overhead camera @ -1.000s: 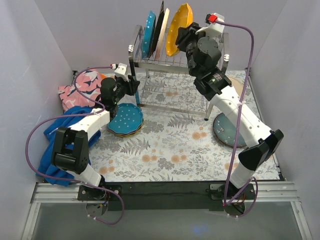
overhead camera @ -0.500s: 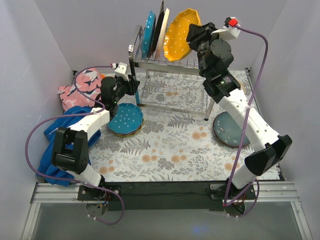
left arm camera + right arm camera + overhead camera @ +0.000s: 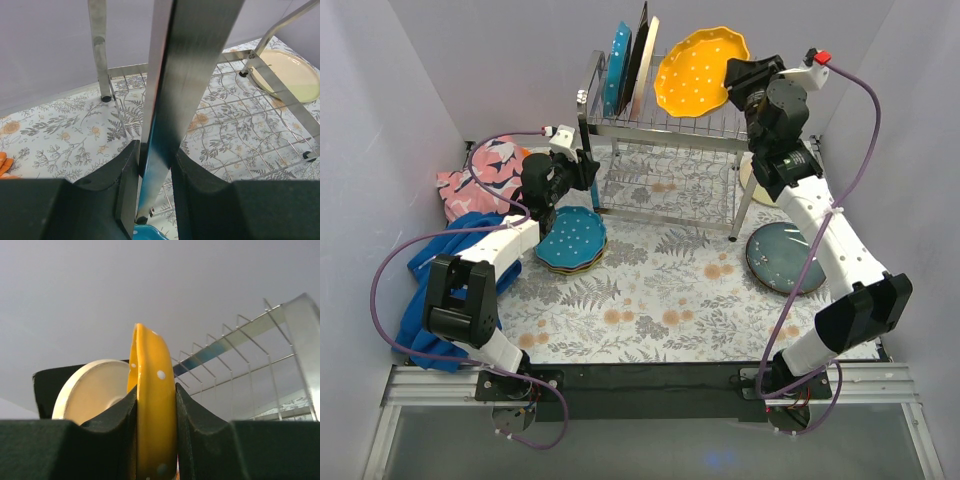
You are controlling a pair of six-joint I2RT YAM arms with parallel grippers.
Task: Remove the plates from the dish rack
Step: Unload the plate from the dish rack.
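- Orange plate point(image 3: 698, 72), white-dotted, hung on edge above the top tier of the dish rack point(image 3: 660, 150), at 1 o'clock from table centre and clear of the slot wires.
- Right gripper point(image 3: 738, 80) pinched it by the rim only, both fingers pressed flat on its faces.
- Three plates stood in slots at the rack's 11 o'clock end: teal plate point(image 3: 617, 68), dark plate point(image 3: 641, 45), cream plate point(image 3: 651, 60).
- Left gripper point(image 3: 584, 172) was clamped narrow on the rack's front-left post, steadying it.
- Unloaded so far: teal dotted stack point(image 3: 570, 240) at 9 o'clock, blue-grey plate point(image 3: 780, 258) at 3 o'clock.
- Risk: with so little rim held, the plate may pivot or slip during the swing down.
- Risk: it could clip the rack's right post, or land hard on the blue-grey plate.
- No brand, label or writing could be read.
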